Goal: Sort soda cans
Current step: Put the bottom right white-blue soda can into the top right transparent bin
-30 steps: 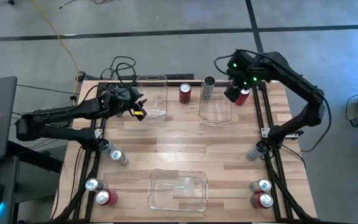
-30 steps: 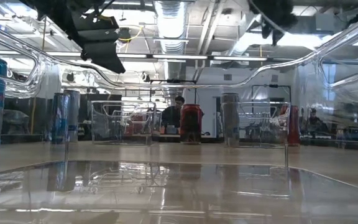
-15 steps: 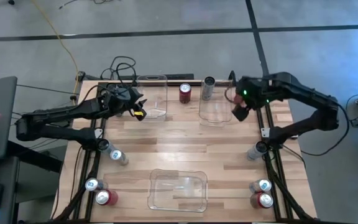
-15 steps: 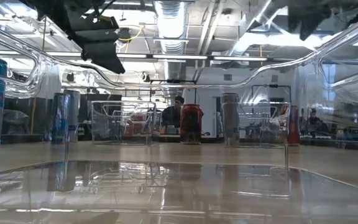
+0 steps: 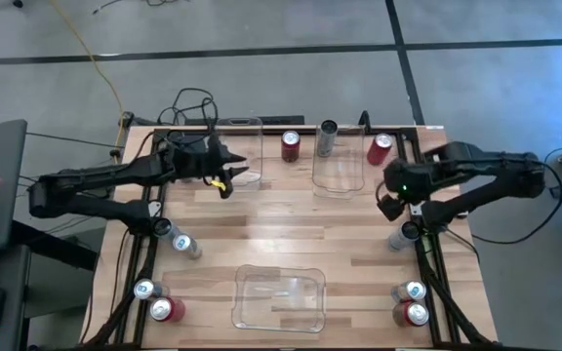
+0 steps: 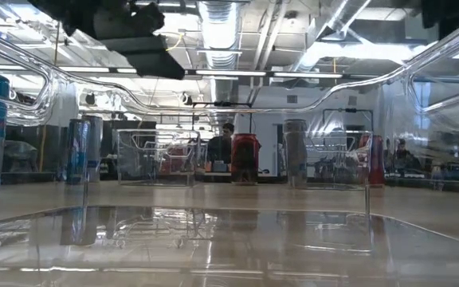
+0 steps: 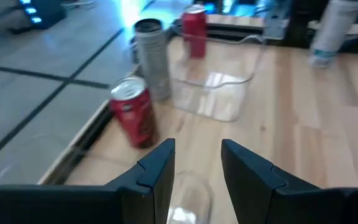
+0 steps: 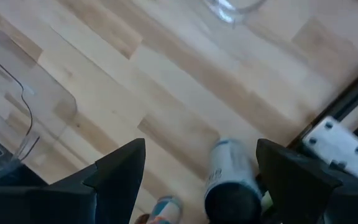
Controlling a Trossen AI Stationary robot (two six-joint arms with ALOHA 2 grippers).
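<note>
1. the right gripper (image 5: 390, 202) hangs over the counter's (image 5: 281, 234) right side, fingers (image 8: 120, 171) spread wide and empty, a silver-white can (image 8: 229, 180) below them.
2. the left gripper (image 5: 224, 178) sits by the far left bin (image 5: 239, 146), fingers (image 7: 157, 171) a little apart, holding nothing.
3. a red can (image 5: 380, 148) stands at the far right edge; the other cans stand along the far edge and near the side rails and corners.

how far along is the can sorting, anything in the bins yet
Barely started. Of the three clear bins, the far right bin holds a silver can; the far left bin and the near bin look empty. The left gripper holds nothing, fingers apart above the far left bin. The right gripper is open and empty above the silver-white can at the right edge. The rest of the cans stand loose on the table.
</note>
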